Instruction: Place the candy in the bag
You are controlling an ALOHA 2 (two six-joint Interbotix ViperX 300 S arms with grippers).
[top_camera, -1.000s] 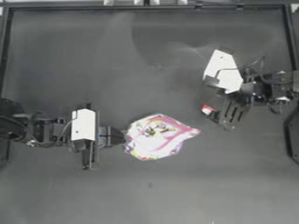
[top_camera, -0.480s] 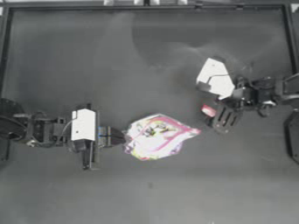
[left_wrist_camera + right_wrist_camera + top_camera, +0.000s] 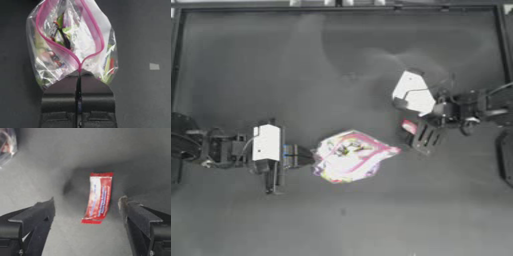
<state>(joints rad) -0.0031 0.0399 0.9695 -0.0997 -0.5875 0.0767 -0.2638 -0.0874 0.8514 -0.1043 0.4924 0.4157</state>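
One candy [image 3: 97,198] is lying flat on the table [image 3: 304,65], being straddled by the spread right gripper [image 3: 87,208]; closing is called for next. The bag [image 3: 71,42], nearby, is being pinched by the left gripper [image 3: 79,75].

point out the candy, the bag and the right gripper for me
candy [image 3: 97,198]: right wrist view, middle of the red-and-white wrapper.
bag [image 3: 350,156]: top view, centre of the clear pouch.
right gripper [image 3: 86,214]: right wrist view, midway between its open fingertips.
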